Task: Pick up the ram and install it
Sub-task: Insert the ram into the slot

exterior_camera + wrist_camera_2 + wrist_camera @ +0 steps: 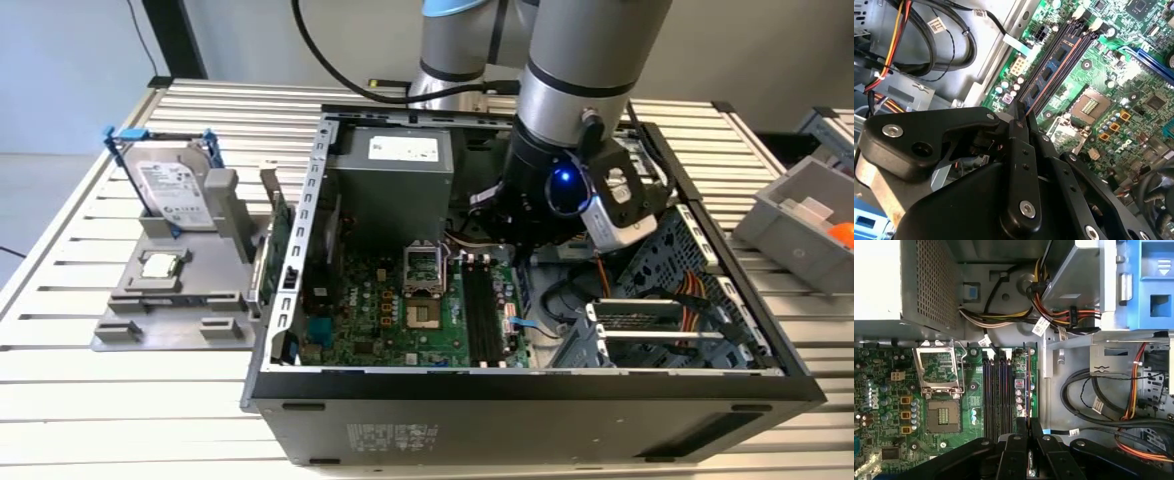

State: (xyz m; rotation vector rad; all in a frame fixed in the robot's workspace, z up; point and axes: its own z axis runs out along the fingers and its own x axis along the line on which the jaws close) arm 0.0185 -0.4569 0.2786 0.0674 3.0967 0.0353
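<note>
A: Exterior view. Item: gripper (523, 222), inside the open computer case (534, 385), above the memory slots (483, 300). Item: hard drive (174, 185) and processor chip (162, 264), on the grey fixture (160, 320), well apart from the slots.

B: Second wrist view?

A: Item: ram (1046, 75), pinched edge-on between narrowed fingers (1019, 125), running along the slots. Seated or hovering, probably hovering; hard to tell. Keep it parallel and square to the slot.

B: First wrist view?

A: Ram (1028, 385) just beside the slots (996, 395), on the side away from the processor socket (943, 412). Obstacles: cable bundle (1094, 395) beyond it, power supply (909, 285) near the slot ends
</note>
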